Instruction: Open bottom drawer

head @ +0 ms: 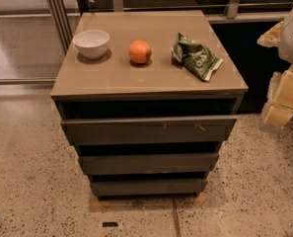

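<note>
The bottom drawer [148, 186] is the lowest and narrowest-looking of three dark grey-brown handleless fronts on the cabinet [148, 85]. It sits close to the floor, about flush with the fronts above. Above it are the middle front [148, 163] and the widest front [148, 130], which has pale scratches. My gripper [283, 98] is at the right edge of the camera view, a pale yellow and white shape partly cut off by the frame. It hangs beside the cabinet's right side but higher than the cabinet top, well above and to the right of the bottom drawer, touching nothing.
On the cabinet top stand a white bowl [91, 42], an orange [139, 51] and a green snack bag [195, 57]. Speckled floor [32, 181] surrounds the cabinet. A metal rail and glass panels [57, 14] lie behind.
</note>
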Tool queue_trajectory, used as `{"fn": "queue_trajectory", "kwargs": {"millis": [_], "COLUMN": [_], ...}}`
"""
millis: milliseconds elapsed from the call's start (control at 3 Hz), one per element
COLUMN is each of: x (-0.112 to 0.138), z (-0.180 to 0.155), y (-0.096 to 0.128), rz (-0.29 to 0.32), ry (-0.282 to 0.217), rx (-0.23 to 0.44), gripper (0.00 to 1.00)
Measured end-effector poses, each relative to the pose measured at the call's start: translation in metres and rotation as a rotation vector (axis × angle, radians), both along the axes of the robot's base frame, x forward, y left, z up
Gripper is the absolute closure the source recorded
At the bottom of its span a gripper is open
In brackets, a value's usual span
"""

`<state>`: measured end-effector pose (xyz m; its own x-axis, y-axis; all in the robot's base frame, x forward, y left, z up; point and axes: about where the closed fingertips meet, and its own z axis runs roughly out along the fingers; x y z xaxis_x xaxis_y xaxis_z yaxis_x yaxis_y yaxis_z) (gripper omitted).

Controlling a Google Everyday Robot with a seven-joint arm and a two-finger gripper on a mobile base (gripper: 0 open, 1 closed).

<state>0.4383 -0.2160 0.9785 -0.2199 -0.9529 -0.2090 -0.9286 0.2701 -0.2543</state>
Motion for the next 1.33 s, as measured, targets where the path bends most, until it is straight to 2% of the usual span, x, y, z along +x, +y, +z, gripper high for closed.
{"fn": "queue_trajectory", "kwargs": {"millis": [333,667,1000,1333], "x": [0.0,-0.002,-0.01,-0.014], "z": [0.0,-0.025,-0.101,-0.196], "y": [0.0,-0.003,-0.004,0.007], "rz": [0.0,0.011,0.032,0.054], "ry": [0.0,-0.015,0.01,0.088], "rx": [0.0,0.013,0.079,0.171], "gripper": [0.0,0.0,0.0,0.0]}}
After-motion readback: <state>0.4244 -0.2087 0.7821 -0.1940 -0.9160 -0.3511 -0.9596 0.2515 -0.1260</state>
